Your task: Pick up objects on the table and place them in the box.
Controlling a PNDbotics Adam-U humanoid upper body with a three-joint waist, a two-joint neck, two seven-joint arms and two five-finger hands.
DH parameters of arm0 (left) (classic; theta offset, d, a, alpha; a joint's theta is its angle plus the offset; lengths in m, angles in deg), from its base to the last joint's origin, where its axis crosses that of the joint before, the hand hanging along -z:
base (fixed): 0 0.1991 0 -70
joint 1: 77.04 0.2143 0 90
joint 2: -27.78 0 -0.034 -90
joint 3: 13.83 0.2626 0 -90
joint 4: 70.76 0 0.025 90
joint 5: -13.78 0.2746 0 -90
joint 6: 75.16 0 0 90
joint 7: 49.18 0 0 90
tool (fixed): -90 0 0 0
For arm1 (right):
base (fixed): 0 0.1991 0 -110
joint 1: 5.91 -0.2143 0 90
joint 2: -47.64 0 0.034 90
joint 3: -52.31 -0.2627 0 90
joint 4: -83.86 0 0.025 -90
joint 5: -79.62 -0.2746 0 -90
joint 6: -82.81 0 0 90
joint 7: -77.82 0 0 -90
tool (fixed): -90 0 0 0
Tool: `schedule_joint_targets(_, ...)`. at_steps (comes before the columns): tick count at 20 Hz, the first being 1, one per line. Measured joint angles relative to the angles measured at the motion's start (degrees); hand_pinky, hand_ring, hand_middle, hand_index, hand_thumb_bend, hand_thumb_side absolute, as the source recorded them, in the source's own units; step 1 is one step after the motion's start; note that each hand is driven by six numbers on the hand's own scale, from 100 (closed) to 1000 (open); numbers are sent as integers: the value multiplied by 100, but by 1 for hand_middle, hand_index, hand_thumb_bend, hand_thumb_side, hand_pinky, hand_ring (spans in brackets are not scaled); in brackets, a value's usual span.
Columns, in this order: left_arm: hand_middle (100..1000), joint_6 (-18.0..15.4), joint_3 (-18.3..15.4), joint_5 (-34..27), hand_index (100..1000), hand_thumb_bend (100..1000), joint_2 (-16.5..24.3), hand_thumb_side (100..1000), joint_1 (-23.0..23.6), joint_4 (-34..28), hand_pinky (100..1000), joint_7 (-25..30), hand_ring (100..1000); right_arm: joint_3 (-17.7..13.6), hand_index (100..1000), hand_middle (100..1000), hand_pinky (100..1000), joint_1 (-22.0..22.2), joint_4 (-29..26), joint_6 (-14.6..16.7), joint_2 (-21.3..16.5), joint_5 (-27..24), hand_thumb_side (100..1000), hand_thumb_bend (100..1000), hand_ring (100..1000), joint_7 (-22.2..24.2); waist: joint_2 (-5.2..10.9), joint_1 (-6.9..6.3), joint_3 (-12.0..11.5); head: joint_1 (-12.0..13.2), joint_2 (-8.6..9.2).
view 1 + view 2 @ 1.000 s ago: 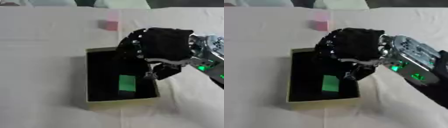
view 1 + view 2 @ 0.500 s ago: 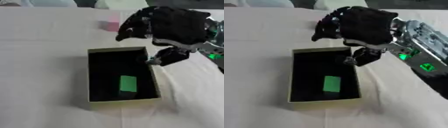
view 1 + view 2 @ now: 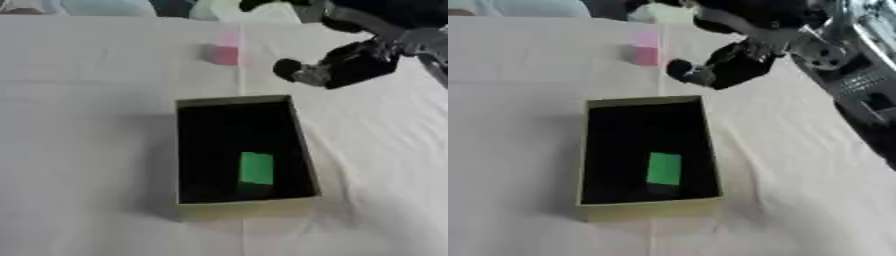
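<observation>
An olive cardboard box (image 3: pixel 234 100) with a dark inside stands open in the middle of the white cloth. A green block (image 3: pixel 256 168) lies flat on its floor, near the front wall. A pink block (image 3: pixel 645 49) stands on the cloth beyond the box's far edge. My right hand (image 3: pixel 741 65) hangs above the cloth past the box's far right corner, black, thumb pointing left, holding nothing; its fingers run out of the top of the view. The pink block lies a little to the left of the thumb tip. My left hand does not show.
The white cloth (image 3: pixel 79 150) covers the table, with creases running across it. Pale shapes (image 3: pixel 105 6) line the far edge. My silver and black right forearm (image 3: pixel 859 75) fills the upper right.
My right hand has risen from over the box's right wall and drawn back to the far right. The green block stays in the box.
</observation>
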State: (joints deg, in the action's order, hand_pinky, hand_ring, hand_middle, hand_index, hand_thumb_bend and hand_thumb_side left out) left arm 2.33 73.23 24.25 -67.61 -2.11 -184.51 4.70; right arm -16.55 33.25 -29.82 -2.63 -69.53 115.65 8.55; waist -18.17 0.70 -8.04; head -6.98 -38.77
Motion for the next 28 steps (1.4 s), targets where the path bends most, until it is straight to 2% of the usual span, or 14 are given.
schedule_joint_targets(2, 764, 209, -15, 414, 896, 655, 322, 870, -85, 0, 856, 140, 716, -137, 867, 752, 758, 14, 0, -96, 0, -59, 100, 348, 773, -127, 59, -16, 17, 9, -21)
schedule_joint_targets(8, 815, 1190, 5, 1737, 922, 706, 1361, 811, -505, 0, 867, 858, 781, -458, 867, 747, 756, 46, 0, -224, -1, -253, 100, 346, 766, -457, 176, -40, 141, 73, -98)
schedule_joint_targets(13, 834, 1598, 163, 2397, 929, 706, 1931, 826, -941, 103, 877, 1730, 804, -722, 866, 737, 754, 43, -1, -244, -2, -446, 100, 321, 757, -808, 210, -44, 263, 172, -99)
schedule_joint_targets(16, 834, 1673, 293, 2575, 929, 692, 2143, 851, -1221, 317, 877, 2262, 807, -890, 864, 731, 753, 49, -1, -236, -5, -604, 100, 264, 750, -1098, 210, -50, 318, 238, -100)
schedule_joint_targets(20, 843, 1641, 433, 2655, 923, 672, 2339, 928, -1573, 635, 874, 2747, 820, -1110, 859, 717, 754, 151, -2, -233, -48, -837, 100, 100, 738, -1532, 193, -78, 388, 334, -100)
schedule_joint_targets(24, 885, 1512, 590, 2724, 939, 678, 2442, 1000, -1906, 998, 877, 3059, 855, -1276, 849, 709, 762, 262, -3, -199, -61, -1157, 100, 100, 730, -1989, 135, -132, 490, 444, -99)
schedule_joint_targets(27, 904, 1394, 748, 2810, 961, 703, 2478, 1000, -2193, 1364, 886, 3355, 876, -1355, 843, 708, 771, 354, -5, -141, -61, -1428, 100, 100, 724, -2266, 98, -177, 585, 551, -94)
schedule_joint_targets(28, 905, 1346, 805, 2845, 970, 716, 2478, 1000, -2296, 1508, 891, 3486, 881, -1381, 842, 710, 773, 385, -7, -124, -58, -1530, 135, 100, 721, -2359, 84, -203, 615, 591, -92)
